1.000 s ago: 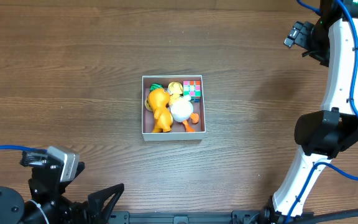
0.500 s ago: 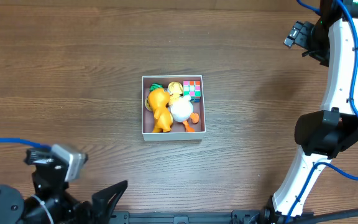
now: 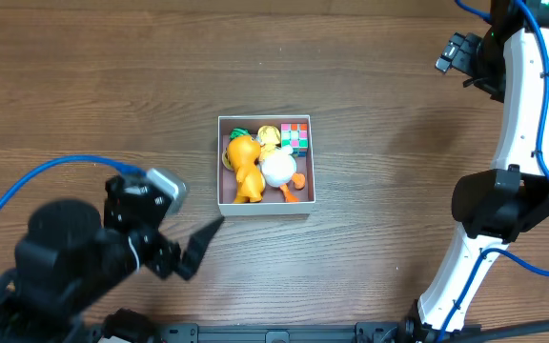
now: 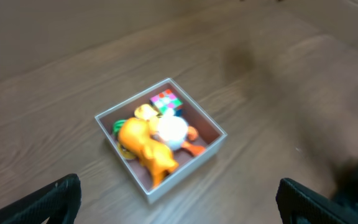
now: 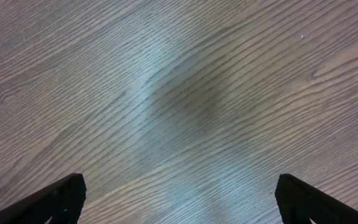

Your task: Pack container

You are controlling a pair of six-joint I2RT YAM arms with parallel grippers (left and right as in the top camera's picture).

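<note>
The container [image 3: 221,201] is a square white-walled box at the table's middle. It holds an orange toy [image 3: 245,164], a white duck-like toy [image 3: 278,170], a yellow toy [image 3: 269,136], a green bit [image 3: 239,132] and a colour cube [image 3: 295,136]. The left wrist view shows the container [image 4: 213,151] ahead with the same toys inside. My left gripper [image 3: 201,250] is open and empty, below and left of the box. My right gripper [image 3: 456,55] is at the far right; its wrist view shows wide-spread fingers [image 5: 179,199] over bare wood.
The wooden table [image 3: 112,114] surrounds the box. The right arm's white links and black elbow [image 3: 498,205] stand along the right side. The left arm's body [image 3: 74,257] fills the lower left corner.
My left arm has swung up and right from the bottom edge toward the container's lower left corner. The right arm and the toys have not moved.
</note>
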